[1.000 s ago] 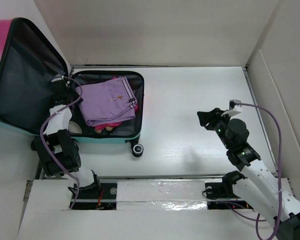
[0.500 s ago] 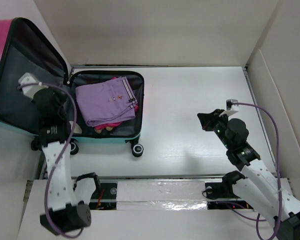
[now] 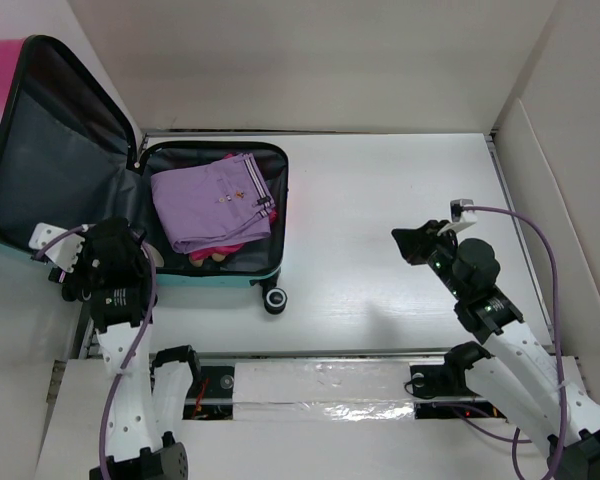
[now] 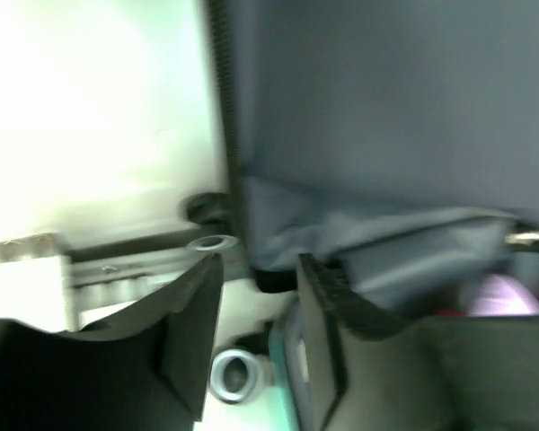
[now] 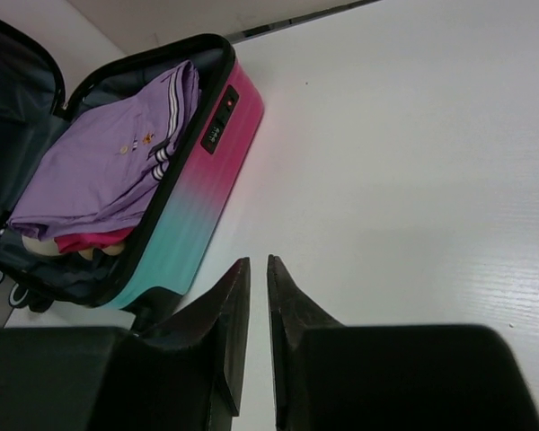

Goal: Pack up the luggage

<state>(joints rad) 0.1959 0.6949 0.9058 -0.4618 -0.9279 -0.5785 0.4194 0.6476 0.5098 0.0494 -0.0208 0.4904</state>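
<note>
**Left gripper** (image 4: pixel 260 265): fingers apart with nothing between them. They sit close to the lid of the open luggage (image 3: pixel 50 165), and its dark grey lining fills the blurred wrist view just ahead of the fingertips. A wheel (image 4: pixel 234 375) shows just beneath them.

**Right gripper** (image 5: pixel 258 262): fingers nearly together with a thin gap, holding nothing, above the white table (image 5: pixel 413 180). The luggage lies well ahead of it and to its left, with a folded purple cloth (image 5: pixel 108 166) in the shell.
</note>
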